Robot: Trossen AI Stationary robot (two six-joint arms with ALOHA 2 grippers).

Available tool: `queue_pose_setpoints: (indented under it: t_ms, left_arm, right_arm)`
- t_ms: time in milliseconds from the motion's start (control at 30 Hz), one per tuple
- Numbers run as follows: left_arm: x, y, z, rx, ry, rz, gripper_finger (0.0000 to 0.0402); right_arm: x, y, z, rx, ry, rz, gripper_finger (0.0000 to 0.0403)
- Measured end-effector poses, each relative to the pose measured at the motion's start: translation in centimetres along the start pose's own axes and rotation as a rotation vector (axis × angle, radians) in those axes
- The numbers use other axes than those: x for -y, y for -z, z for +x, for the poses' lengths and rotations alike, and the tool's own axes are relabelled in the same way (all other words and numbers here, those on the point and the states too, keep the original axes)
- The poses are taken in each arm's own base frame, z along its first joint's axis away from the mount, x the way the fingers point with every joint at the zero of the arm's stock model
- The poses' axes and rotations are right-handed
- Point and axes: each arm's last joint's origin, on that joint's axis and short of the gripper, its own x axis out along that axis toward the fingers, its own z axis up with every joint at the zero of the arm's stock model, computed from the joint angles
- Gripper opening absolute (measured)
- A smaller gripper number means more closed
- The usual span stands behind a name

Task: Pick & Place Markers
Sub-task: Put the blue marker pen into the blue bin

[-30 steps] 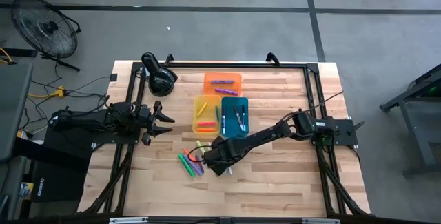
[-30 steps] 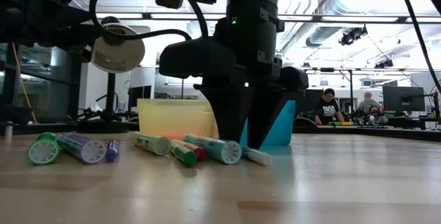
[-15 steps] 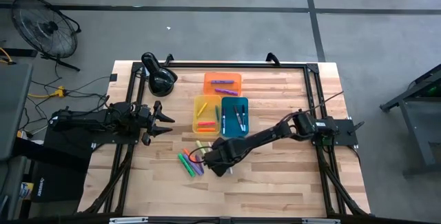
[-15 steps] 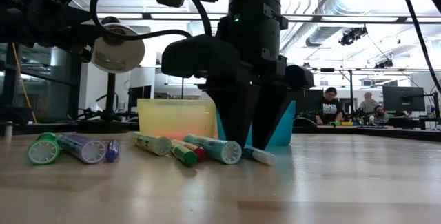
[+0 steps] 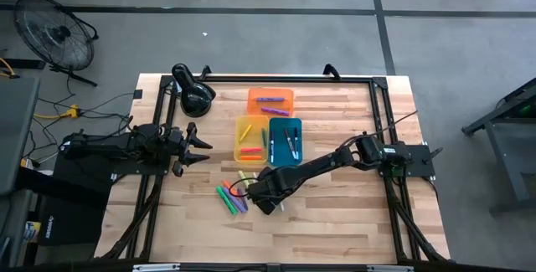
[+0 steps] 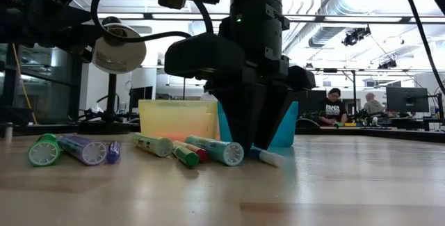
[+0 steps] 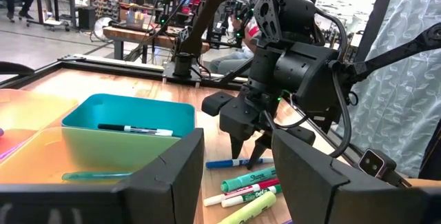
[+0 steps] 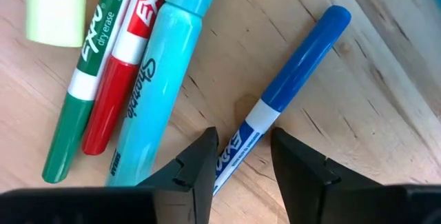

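Straddling blue marker (image 8: 289,100) with right claw (image 8: 241,156), fingers open, not gripping yet.
Marker lies on counter (image 5: 335,213) beside teal marker (image 8: 162,79); off-centre closing could roll it away. Left claw (image 5: 199,147) open, waiting.

A slim blue-capped white marker (image 8: 289,107) is laid flat on the wood, just beside a fat teal marker (image 8: 162,79), a red marker (image 8: 127,65) and a green marker (image 8: 86,93), all capped and roughly parallel.
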Motion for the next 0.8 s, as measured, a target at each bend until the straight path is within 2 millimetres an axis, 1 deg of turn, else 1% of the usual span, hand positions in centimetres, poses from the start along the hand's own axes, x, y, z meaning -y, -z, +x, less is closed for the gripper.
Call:
queue_pose_setpoints:
  t_ms: [233, 333, 467, 667, 700, 800]
  left_arm:
    - [0.00, 0.00, 0.00, 0.000, 0.000, 0.000, 0.0170]
    - [0.00, 0.00, 0.00, 0.000, 0.000, 0.000, 0.0170]
    - [0.00, 0.00, 0.00, 0.000, 0.000, 0.000, 0.0170]
    - [0.00, 0.00, 0.00, 0.000, 0.000, 0.000, 0.0170]
    - [0.00, 0.00, 0.00, 0.000, 0.000, 0.000, 0.0170]
    - [0.00, 0.00, 0.00, 0.000, 0.000, 0.000, 0.0170]
  right_arm:
    - [-0.07, 0.12, 0.01, 0.001, 0.001, -0.036, 0.0125]
    - [-0.08, 0.15, 0.01, 0.001, 0.001, -0.062, 0.0117]
    - [-0.09, 0.19, 0.01, 0.000, 0.002, -0.097, 0.0089]
    - [-0.06, 0.36, 0.00, -0.012, 0.007, -0.156, 0.0024]
    - [-0.07, 0.40, -0.02, -0.013, 0.007, -0.168, 0.0019]
    - [-0.09, 0.47, -0.03, -0.013, 0.008, -0.188, 0.0019]
